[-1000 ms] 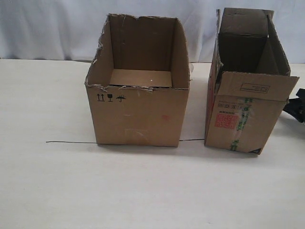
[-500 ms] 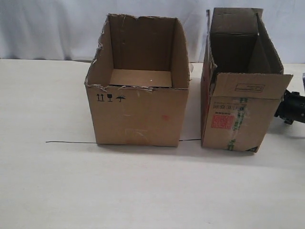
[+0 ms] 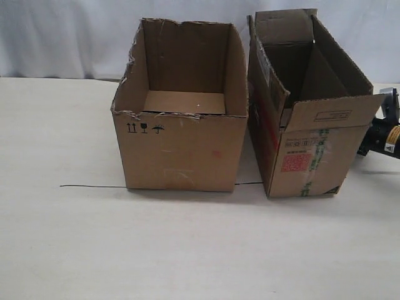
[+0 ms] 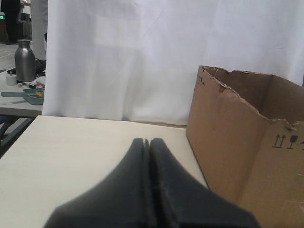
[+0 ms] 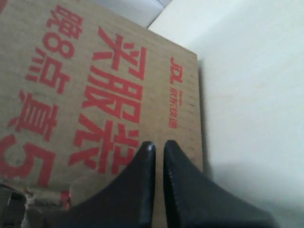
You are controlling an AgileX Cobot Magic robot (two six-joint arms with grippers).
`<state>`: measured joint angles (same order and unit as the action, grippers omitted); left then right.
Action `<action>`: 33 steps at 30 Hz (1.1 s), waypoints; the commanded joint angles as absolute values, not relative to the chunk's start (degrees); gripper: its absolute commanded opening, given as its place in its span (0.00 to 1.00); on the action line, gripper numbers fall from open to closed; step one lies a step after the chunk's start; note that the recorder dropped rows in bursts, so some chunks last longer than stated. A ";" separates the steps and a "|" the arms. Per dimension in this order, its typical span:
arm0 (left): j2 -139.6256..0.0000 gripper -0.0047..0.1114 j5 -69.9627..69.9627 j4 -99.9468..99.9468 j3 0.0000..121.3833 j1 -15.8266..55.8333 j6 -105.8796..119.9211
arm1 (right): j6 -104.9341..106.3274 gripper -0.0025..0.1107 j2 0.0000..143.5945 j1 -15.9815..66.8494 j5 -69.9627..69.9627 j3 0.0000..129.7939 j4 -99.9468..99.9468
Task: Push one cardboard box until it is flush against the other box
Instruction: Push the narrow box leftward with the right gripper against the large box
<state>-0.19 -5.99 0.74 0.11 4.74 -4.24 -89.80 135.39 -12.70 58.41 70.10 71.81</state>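
On the pale counter (image 3: 187,250), a thin dark line (image 3: 94,186) runs under the front edges of both cartons. The narrow red-labelled brown cardboard box (image 3: 312,162) stands on the right, turned at an angle. A wedge of bare counter separates its front corner from the wider brown cardboard box with torn top edges (image 3: 181,150). Their rear corners look much closer, though I cannot tell if they touch.

The right gripper (image 5: 158,145) has its jaws nearly together, holding nothing, tips against the narrow box's red-printed outer side. The left gripper (image 4: 146,141), jaws together, hovers beside the wider box.

The main risk is an off-centre push. It would make the carton pivot and wedge corner-first instead of lying flush. A high push could tip this tall, empty box, and a hard one could shove the wider box away. A white curtain (image 3: 62,37) hangs behind.
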 commanded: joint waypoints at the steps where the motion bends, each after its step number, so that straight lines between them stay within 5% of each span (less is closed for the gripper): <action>1: 0.00 0.04 -5.54 0.54 0.00 5.07 -4.57 | -89.74 0.07 137.78 -11.15 57.05 69.92 68.17; 11: 0.00 0.04 -5.54 0.54 0.00 5.07 -4.57 | -85.64 0.07 137.72 -9.94 57.51 69.92 63.74; 28: 0.00 0.04 -5.54 0.54 0.00 5.07 -4.57 | -94.75 0.07 134.38 -31.29 69.09 69.92 88.55; 33: 0.00 0.04 -5.54 0.54 0.00 5.07 -4.57 | -93.65 0.07 134.38 -30.62 69.96 67.72 89.34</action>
<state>-0.19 -5.99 0.74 0.11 4.74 -4.24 -94.38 134.77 -31.67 68.27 69.16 88.29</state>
